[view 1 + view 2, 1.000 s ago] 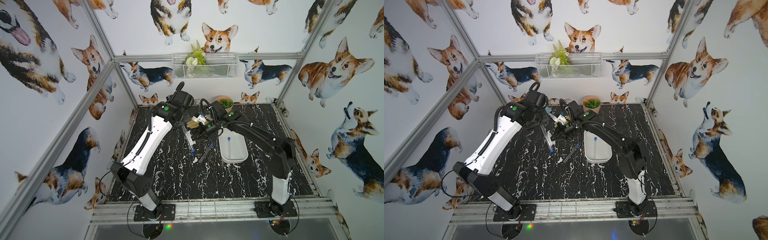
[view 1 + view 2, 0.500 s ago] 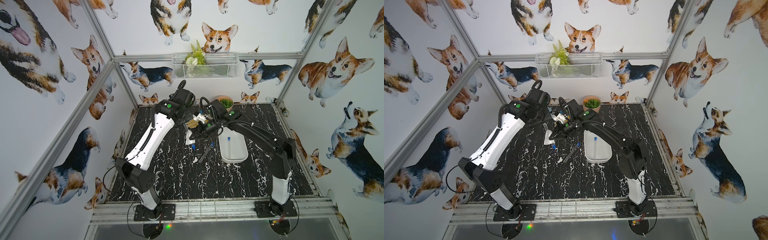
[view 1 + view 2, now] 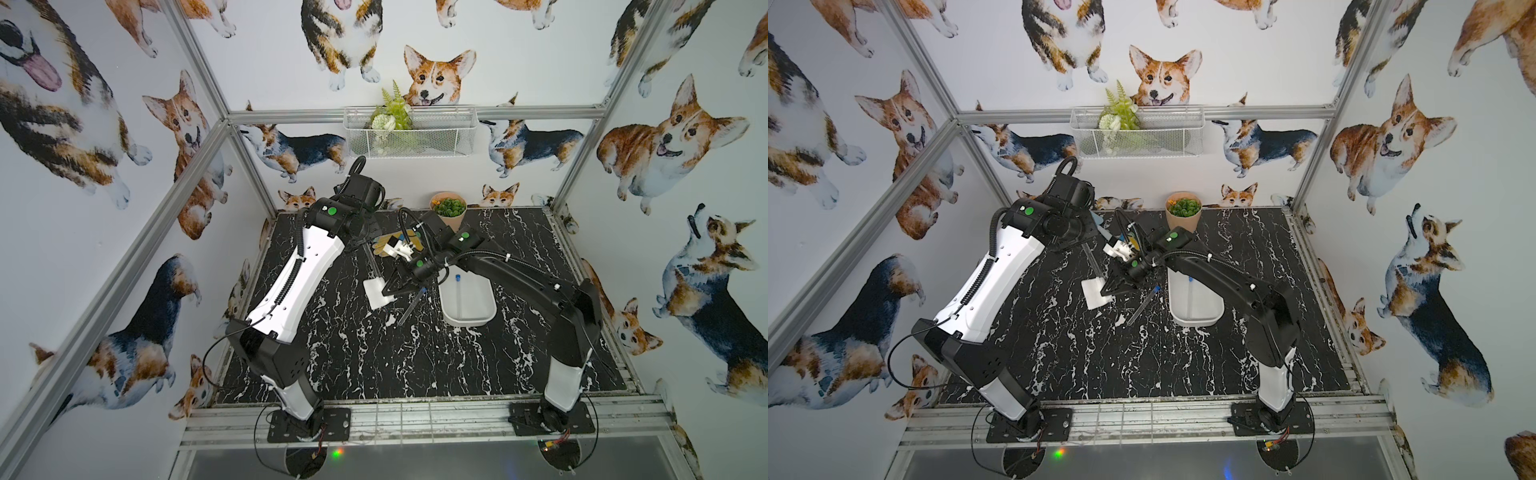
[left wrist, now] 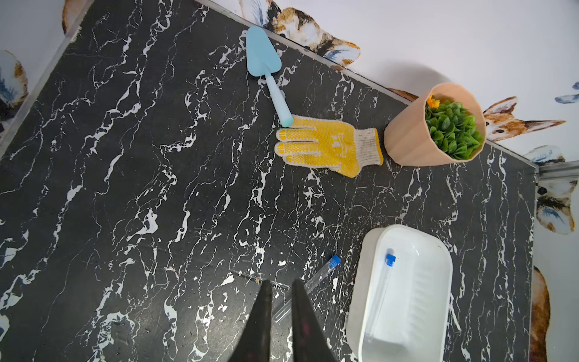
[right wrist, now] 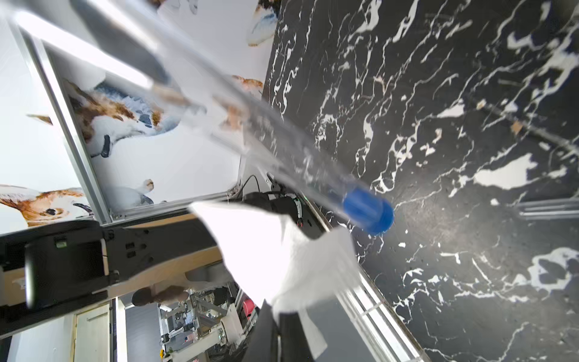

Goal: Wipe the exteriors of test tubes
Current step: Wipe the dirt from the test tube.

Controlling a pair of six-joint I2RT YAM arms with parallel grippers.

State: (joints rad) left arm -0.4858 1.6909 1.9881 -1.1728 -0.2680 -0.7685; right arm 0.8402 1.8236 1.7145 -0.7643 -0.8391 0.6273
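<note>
held tube tilted, tabletop tube, tray tube

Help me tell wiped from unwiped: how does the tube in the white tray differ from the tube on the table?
Place: the tray tube lies inside the white tray; the table tube lies on the bare marble table beside it. Pose: the tray tube runs along the tray's length; the table tube lies slanted to it. Both are clear, blue-capped and lying flat.

test tubes: three
robot arms: two
blue trowel: one
yellow glove: one
plant pot: one
white tray: one
white wipe: one
wire basket: one
</note>
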